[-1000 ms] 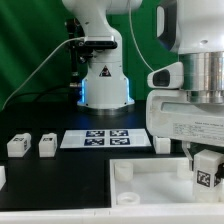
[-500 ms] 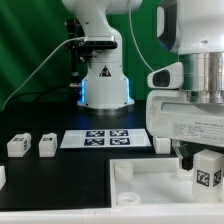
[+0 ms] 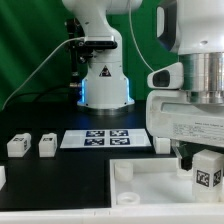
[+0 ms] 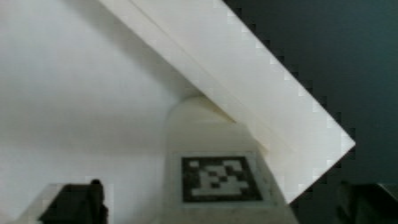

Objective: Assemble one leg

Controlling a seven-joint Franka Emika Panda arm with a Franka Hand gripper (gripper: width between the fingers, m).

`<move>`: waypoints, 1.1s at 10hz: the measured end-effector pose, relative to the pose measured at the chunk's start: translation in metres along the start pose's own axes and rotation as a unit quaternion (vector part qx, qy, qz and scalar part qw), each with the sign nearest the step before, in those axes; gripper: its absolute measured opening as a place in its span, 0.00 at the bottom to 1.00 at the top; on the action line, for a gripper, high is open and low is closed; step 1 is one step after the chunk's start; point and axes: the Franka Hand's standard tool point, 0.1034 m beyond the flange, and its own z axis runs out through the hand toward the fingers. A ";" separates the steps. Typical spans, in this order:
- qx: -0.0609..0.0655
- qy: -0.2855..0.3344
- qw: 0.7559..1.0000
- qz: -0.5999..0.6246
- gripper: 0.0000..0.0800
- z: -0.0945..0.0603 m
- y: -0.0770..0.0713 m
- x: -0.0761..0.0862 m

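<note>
One leg (image 3: 208,172), a stubby white post with a black-and-white tag, stands on the large white panel (image 3: 150,185) at the exterior view's right. My gripper (image 3: 204,160) hangs over it. In the wrist view the leg (image 4: 217,160) sits between my two dark fingertips (image 4: 71,205), with a clear gap on each side. The gripper (image 4: 222,208) is open and straddles the leg without gripping it. Three more legs lie on the black table: two at the exterior view's left (image 3: 17,145) (image 3: 47,145) and one by the marker board (image 3: 162,143).
The marker board (image 3: 97,138) lies flat on the table in front of the robot base (image 3: 103,85). The panel has raised round sockets near its left corners (image 3: 122,170) (image 3: 125,197). A small white part shows at the exterior view's left edge (image 3: 2,176).
Since one second ago, the gripper has opened wider. The last half second shows no other movement.
</note>
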 end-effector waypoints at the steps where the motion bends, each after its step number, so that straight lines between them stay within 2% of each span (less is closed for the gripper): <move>1: 0.000 0.000 1.000 0.000 0.81 0.000 0.000 0.000; 2: 0.000 -0.001 1.000 0.010 0.66 0.000 0.000 0.000; 3: 0.000 -0.001 1.000 0.019 0.66 0.000 0.000 0.000; 4: 0.000 -0.001 1.000 0.016 0.43 0.000 0.000 0.000; 5: 0.000 -0.001 0.999 0.036 0.43 0.001 0.000 0.000; 6: 0.002 -0.002 0.997 0.082 0.36 0.001 0.000 0.000; 8: 0.008 -0.010 0.978 0.206 0.36 0.000 0.001 0.003; 11: 0.015 -0.029 0.925 0.377 0.36 0.002 0.000 0.003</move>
